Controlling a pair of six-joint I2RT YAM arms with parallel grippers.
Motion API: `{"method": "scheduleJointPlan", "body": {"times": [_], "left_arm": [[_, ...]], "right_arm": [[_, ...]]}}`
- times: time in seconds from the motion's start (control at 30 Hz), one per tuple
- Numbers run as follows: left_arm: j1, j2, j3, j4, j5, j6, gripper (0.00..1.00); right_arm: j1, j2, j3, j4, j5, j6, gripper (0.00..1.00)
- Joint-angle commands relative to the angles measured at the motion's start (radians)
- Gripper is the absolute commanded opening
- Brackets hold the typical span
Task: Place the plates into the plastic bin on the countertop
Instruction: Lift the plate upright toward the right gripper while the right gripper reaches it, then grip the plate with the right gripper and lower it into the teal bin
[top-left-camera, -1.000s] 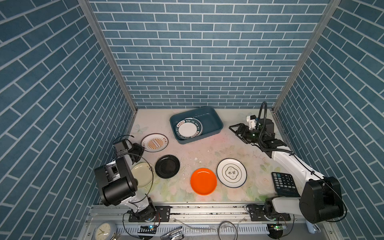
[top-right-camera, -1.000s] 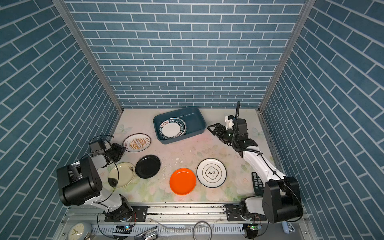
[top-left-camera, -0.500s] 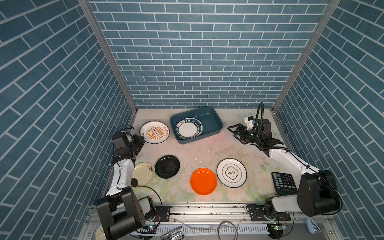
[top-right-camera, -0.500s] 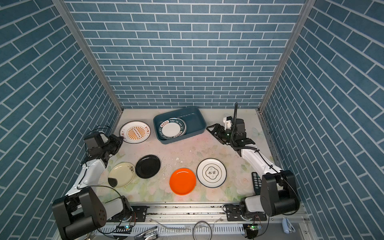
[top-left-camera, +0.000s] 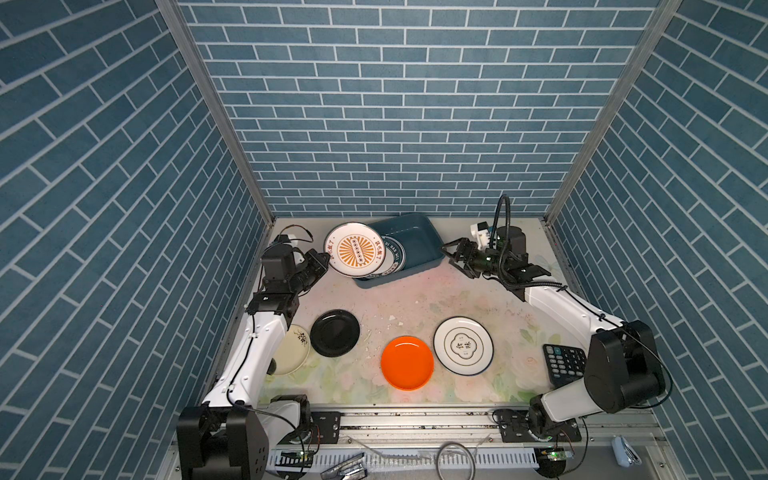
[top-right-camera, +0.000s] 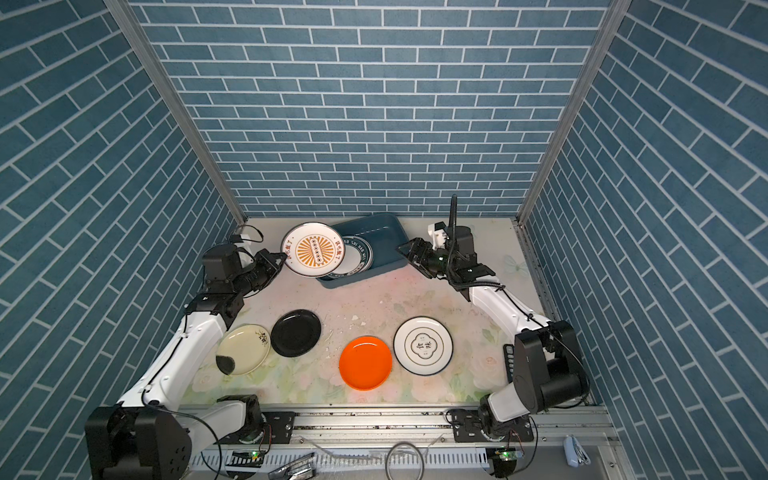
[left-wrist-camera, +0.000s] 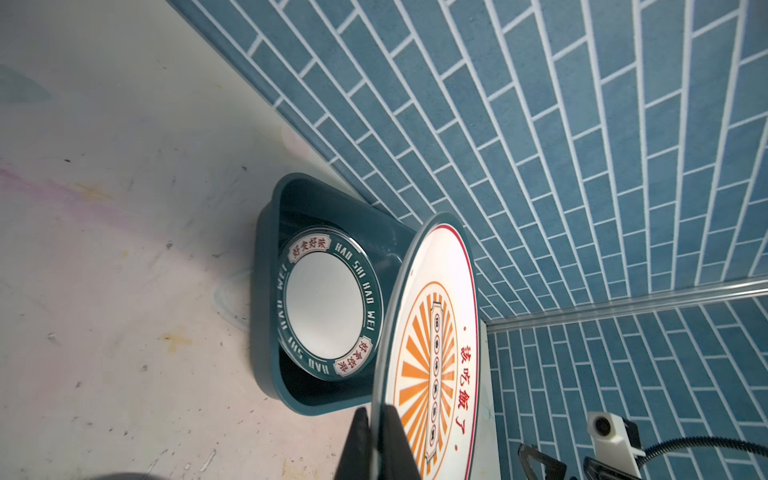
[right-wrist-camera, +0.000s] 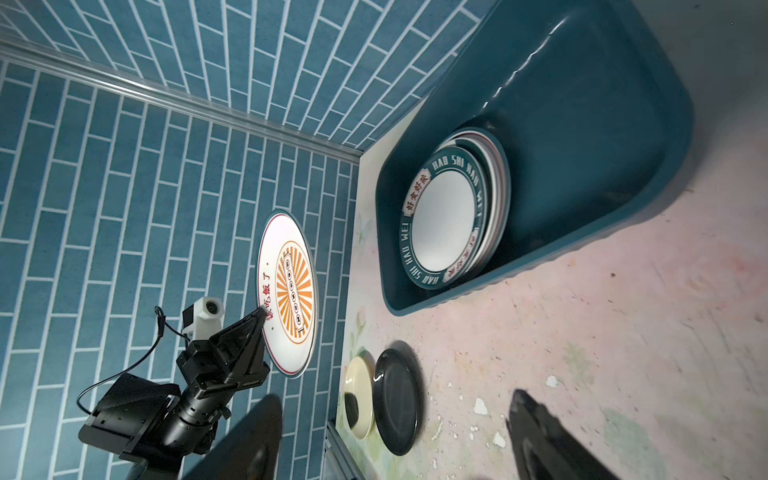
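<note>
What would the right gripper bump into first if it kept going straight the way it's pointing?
Most likely the plastic bin: the open right gripper points over its near end wall, toward its far end. Its exact height is hard to judge.

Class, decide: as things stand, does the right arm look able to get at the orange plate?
Probably yes. The right claw is open and empty, and the orange plate lies on the countertop with nothing on it; only the white plate close beside it may crowd one edge.
</note>
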Motion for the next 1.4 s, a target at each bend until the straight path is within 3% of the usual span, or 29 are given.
{"method": "scheduleJointPlan", "body": {"times": [0.0, 0.4, 0.87, 1.03, 1.27, 1.3, 1.33, 1.37], "left_arm": [[-0.022, 0.021, 0.032, 0.111, 0.046, -0.030, 0.00], [-0.181, 0.109, 0.067, 0.166, 0.045, -0.043, 0.00], [-0.198, 0.211, 0.087, 0.218, 0.107, -0.062, 0.00], [-0.198, 0.224, 0.080, 0.220, 0.116, -0.062, 0.00], [-0.198, 0.216, 0.060, 0.190, 0.121, -0.052, 0.00], [-0.198, 0.216, 0.060, 0.175, 0.120, -0.045, 0.03], [-0.198, 0.211, 0.060, 0.156, 0.114, -0.037, 0.20], [-0.198, 0.206, 0.061, 0.132, 0.104, -0.026, 0.43]], "right_arm": [[0.039, 0.029, 0.049, 0.028, -0.016, 0.019, 0.85], [0.108, 0.130, 0.147, 0.022, -0.030, 0.026, 0.75], [0.123, 0.208, 0.169, 0.037, -0.032, 0.048, 0.41], [0.125, 0.235, 0.190, 0.035, -0.029, 0.048, 0.20], [0.125, 0.272, 0.222, 0.026, -0.013, 0.054, 0.00], [0.124, 0.275, 0.225, 0.022, -0.007, 0.055, 0.00], [0.124, 0.280, 0.232, 0.014, 0.002, 0.053, 0.00], [0.125, 0.284, 0.239, 0.006, 0.012, 0.049, 0.00]]}}
